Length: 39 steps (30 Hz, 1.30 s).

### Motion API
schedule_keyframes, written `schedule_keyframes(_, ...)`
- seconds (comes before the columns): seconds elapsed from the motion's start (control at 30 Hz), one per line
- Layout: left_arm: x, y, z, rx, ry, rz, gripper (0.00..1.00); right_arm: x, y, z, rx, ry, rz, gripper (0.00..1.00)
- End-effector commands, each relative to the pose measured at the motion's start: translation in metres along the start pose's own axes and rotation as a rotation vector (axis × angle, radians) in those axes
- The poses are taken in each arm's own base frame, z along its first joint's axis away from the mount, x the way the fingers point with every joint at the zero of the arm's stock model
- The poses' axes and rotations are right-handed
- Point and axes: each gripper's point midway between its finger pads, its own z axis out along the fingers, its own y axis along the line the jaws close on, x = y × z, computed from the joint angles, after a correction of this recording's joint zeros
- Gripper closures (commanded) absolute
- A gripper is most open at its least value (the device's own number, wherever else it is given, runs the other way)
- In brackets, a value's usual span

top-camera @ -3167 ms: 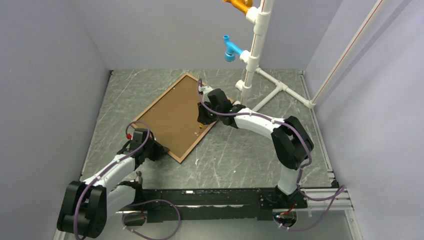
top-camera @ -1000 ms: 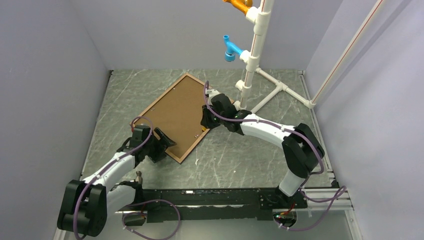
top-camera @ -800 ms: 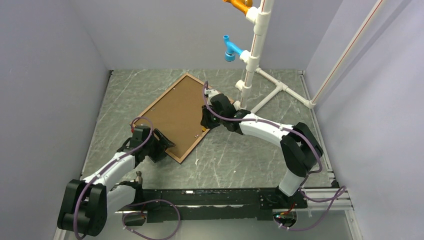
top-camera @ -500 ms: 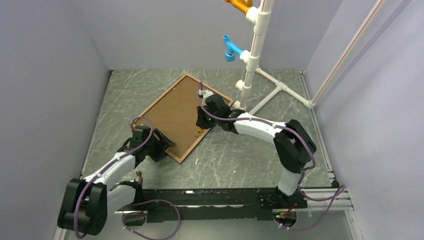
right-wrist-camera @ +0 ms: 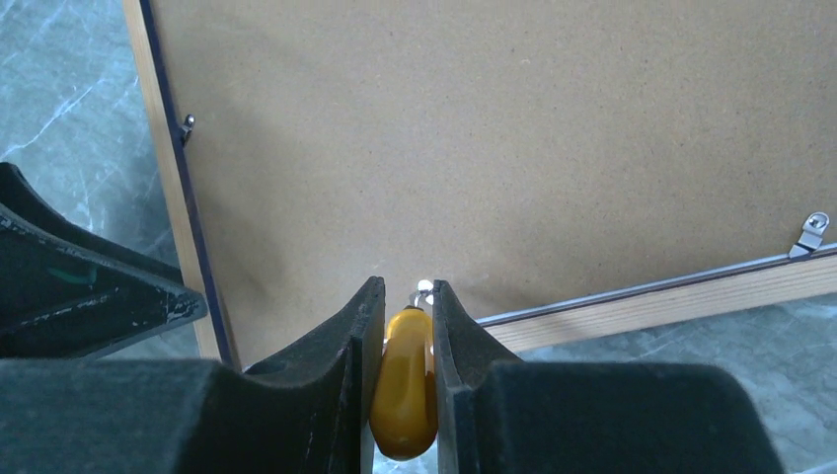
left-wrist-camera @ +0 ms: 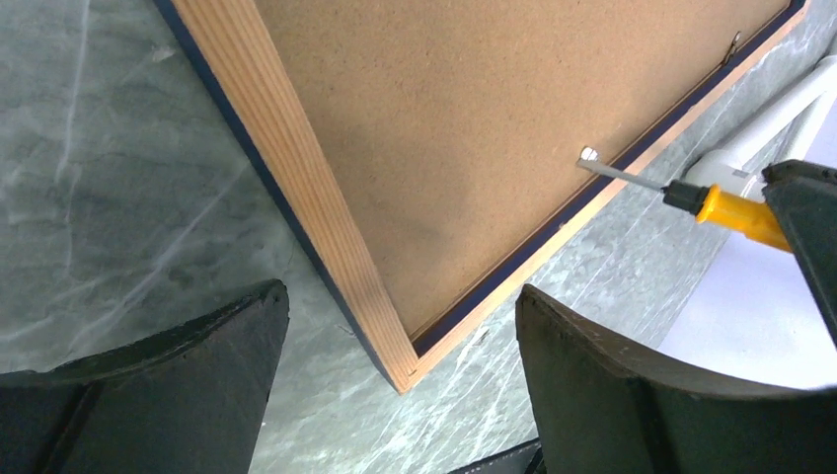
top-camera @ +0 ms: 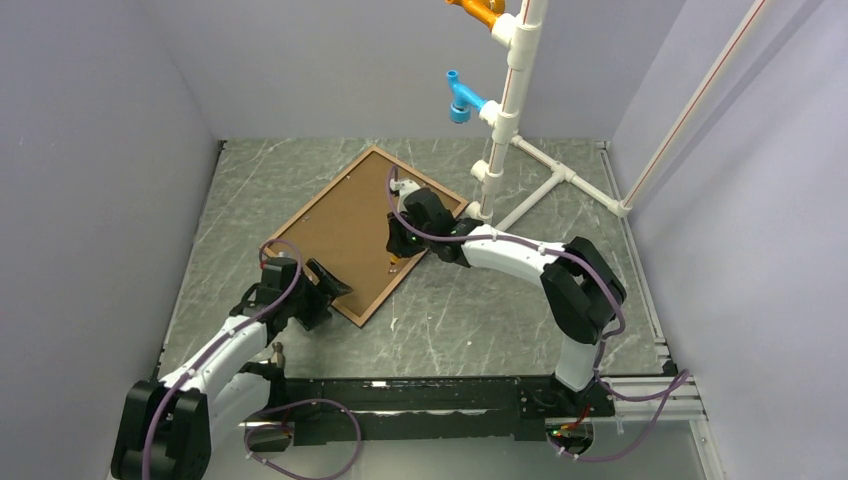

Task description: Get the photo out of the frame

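The frame (top-camera: 315, 198) lies face down on the table, its wooden back rim (left-wrist-camera: 296, 188) and navy inner edge showing. The brown backing board (top-camera: 350, 225) fills it; the photo's printed side is hidden beneath. My right gripper (top-camera: 400, 243) is shut on a yellow-handled screwdriver (right-wrist-camera: 403, 385). The screwdriver's metal tip rests at a small clip (left-wrist-camera: 589, 156) by the frame's right side. My left gripper (left-wrist-camera: 395, 296) stands open, straddling the frame's near corner (left-wrist-camera: 400, 367) without touching it.
A white pipe stand (top-camera: 505, 110) with blue and orange fittings rises at the back right, its feet spread on the table. More metal clips (right-wrist-camera: 811, 232) sit along the frame's rim. Grey walls close in on three sides.
My right gripper has stayed nearly in place with the screwdriver, over the board's right side. The left gripper has opened at the near corner.
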Motion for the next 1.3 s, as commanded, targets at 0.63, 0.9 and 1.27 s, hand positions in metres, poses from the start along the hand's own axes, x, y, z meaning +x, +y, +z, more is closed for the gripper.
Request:
schedule_keyframes(0.63,0.005,0.040,0.006,-0.275,0.016,-0.079,0.40,-0.038,0.013,-0.053,-0.027,-0.141,-0.026,1.00)
schedule_keyframes(0.9,-0.007,0.049,0.008,-0.375,0.011,0.001,0.66,-0.033,0.011,-0.054,-0.024,-0.137,-0.030,1.00)
schedule_keyframes(1.27,-0.042,0.062,0.000,-0.439,-0.062,0.109,0.87,-0.017,0.002,-0.062,-0.011,-0.124,-0.044,1.00)
